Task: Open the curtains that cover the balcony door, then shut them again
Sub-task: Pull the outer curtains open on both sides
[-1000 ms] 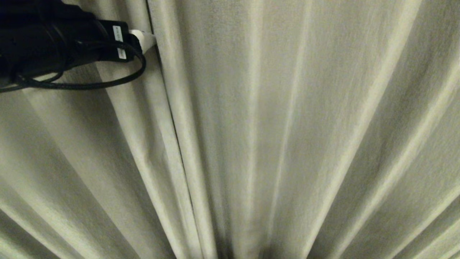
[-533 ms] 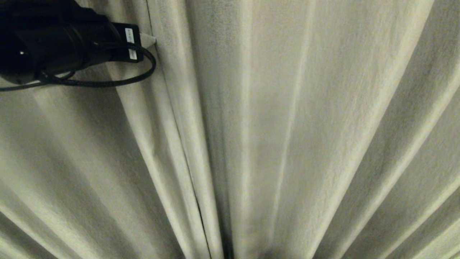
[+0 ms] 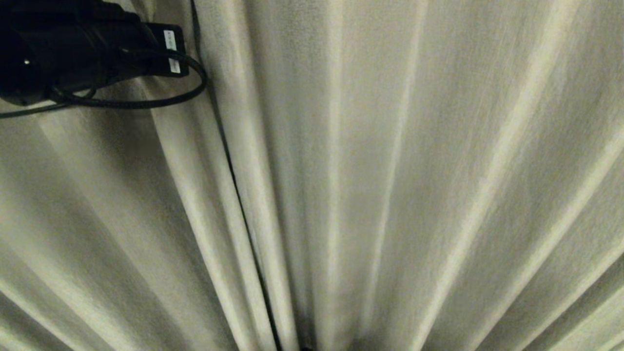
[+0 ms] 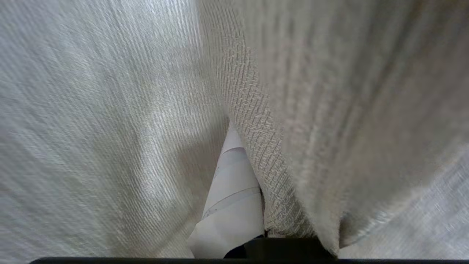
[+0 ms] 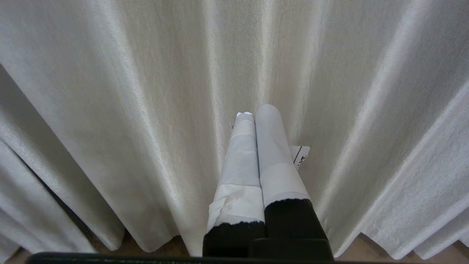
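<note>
Compared with a second earlier, the left gripper (image 3: 187, 46) had pushed deeper into the curtains (image 3: 390, 170): the white taped fingertip that then showed at the panel edge in the head view was now buried in the fabric. Its fingers (image 4: 234, 198) were together, pushed in beside the coarse woven edge of one panel, as the left wrist view showed. The dark gap (image 3: 234, 185) between the two panels ran a little wider and darker than before. A black cable (image 3: 146, 102) looped under the left wrist, beside two small white labels (image 3: 170, 41) whose print was too small to read. The right gripper (image 5: 254, 113) hung low before the curtains near their hem, its taped fingers (image 5: 271, 146) pressed together on nothing. A small white tag (image 5: 300, 156) with black marks stuck out beside them; the writing could not be made out. The curtains filled every view, drawn across and hanging in long pleats.
</note>
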Robot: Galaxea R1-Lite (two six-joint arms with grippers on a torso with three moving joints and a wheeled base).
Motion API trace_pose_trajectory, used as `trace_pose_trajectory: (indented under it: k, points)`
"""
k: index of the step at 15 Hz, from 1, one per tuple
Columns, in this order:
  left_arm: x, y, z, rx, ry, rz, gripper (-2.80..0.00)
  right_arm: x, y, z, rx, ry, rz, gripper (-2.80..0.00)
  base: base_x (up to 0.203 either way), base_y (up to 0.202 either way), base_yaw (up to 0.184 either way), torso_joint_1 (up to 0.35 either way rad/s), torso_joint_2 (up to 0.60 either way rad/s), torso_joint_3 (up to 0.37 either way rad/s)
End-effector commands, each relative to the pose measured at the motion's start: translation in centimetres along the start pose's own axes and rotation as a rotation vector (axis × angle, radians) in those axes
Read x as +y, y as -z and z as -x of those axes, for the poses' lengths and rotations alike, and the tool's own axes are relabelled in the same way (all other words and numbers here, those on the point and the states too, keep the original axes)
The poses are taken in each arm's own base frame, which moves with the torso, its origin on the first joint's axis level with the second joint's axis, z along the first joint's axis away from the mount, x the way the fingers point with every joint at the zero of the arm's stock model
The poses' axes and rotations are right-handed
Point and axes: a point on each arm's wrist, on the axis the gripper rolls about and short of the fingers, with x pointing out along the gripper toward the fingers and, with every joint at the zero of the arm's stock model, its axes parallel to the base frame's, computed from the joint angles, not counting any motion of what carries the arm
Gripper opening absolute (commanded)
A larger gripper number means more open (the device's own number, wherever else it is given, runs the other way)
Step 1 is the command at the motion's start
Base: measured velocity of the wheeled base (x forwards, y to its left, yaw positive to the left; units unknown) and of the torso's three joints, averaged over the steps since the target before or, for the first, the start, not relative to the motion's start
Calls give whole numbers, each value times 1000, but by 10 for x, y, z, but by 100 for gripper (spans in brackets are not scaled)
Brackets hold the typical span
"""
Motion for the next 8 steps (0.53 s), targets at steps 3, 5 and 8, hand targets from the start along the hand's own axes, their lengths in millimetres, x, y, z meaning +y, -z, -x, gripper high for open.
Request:
trace_pose_trajectory:
  k: [3,5,8]
  points:
    - [18,-13,13,-47,-65,15,-280,0,0,0,0,0,0,-280,0,0,0,0,0,0]
    - [27,-16,17,-60,-98,16,-280,0,0,0,0,0,0,-280,0,0,0,0,0,0]
    - [41,-22,27,-82,-144,22,-280,0,0,0,0,0,0,-280,0,0,0,0,0,0]
